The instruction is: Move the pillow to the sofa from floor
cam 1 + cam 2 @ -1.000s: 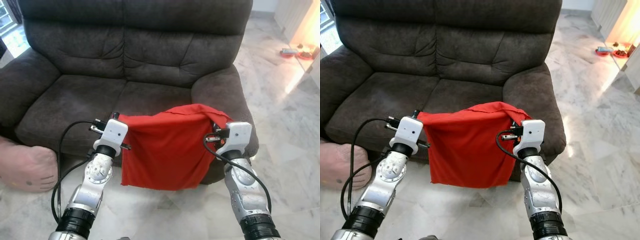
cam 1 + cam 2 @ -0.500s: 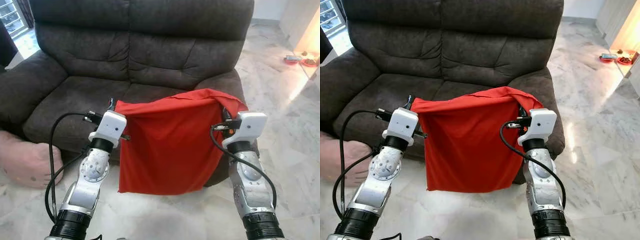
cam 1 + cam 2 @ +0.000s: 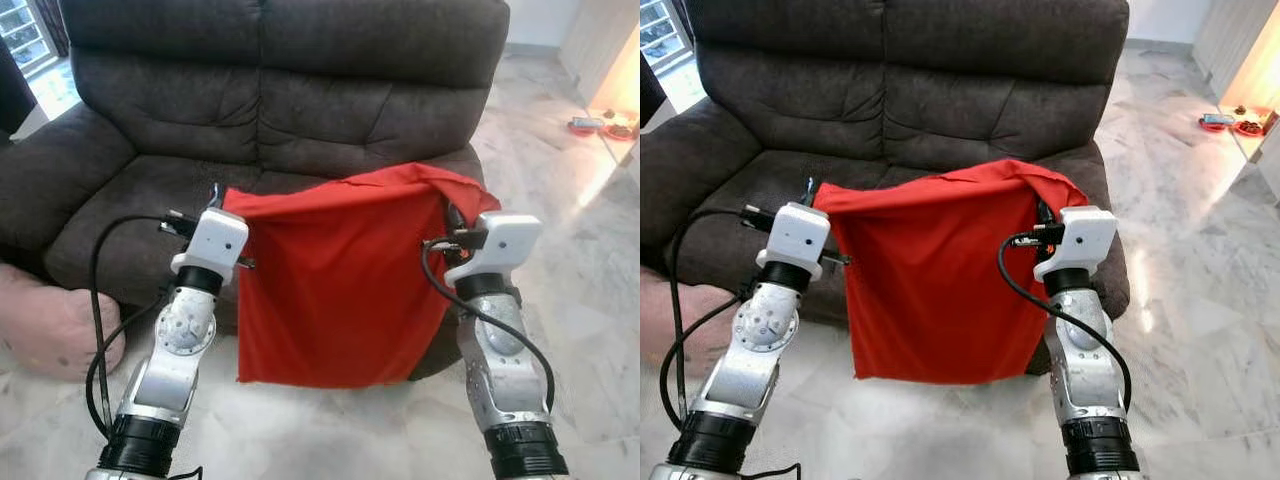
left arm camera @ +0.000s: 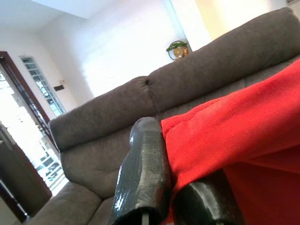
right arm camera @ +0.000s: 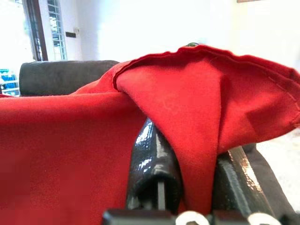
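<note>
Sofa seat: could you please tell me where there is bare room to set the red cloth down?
The sofa seat cushions are bare between both armrests, up to the backrest. The front edge is crowded: the red cloth hangs there, pinched by the left gripper and right gripper. A pink cushion lies on the floor by the left armrest.

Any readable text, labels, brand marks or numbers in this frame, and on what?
None can be read.
Red cloth: plain fabric, no print or tag showing.
Sofa: no label visible.
Left claw and right claw, both clamped on the cloth: no markings legible.
Small items on the floor at far right: too small to tell.
</note>
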{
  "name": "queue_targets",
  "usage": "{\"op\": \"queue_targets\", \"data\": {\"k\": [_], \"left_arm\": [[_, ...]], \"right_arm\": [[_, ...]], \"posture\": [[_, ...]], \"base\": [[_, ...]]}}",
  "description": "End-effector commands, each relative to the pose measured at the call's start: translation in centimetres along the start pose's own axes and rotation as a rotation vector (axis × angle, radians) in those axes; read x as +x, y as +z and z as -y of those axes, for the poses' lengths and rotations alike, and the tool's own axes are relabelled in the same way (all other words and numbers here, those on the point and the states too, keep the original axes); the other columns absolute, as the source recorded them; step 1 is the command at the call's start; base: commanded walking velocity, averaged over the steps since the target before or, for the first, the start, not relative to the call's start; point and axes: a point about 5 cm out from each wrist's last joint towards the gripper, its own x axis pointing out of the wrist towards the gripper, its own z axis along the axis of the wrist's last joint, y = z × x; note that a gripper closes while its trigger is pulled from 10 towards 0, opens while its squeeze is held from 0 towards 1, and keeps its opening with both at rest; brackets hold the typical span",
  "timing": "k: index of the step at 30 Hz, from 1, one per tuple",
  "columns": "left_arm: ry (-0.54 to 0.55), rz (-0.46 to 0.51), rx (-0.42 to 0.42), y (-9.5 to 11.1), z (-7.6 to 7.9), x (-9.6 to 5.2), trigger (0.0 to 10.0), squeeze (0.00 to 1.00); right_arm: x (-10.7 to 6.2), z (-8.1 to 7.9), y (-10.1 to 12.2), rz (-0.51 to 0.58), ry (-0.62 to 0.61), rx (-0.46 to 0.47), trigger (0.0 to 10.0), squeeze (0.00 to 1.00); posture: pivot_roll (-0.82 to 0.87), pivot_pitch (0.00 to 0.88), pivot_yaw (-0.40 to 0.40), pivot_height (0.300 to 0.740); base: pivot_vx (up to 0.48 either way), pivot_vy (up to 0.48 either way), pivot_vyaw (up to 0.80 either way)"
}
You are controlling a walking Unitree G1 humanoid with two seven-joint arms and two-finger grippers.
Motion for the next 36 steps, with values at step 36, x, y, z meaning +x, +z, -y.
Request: {"op": "queue_targets", "data": {"k": [36], "left_arm": [[0.149,0.177,0.039,4.7,-3.9,3.0,10.0,0.00]], "right_arm": [[1.5,-1.3,3.1,0.110,0.040,0.043,10.0,0.00]], "posture": [[0.11,0.056,-0.024,0.740]], "base": [[0.333,0.000,-0.10]]}}
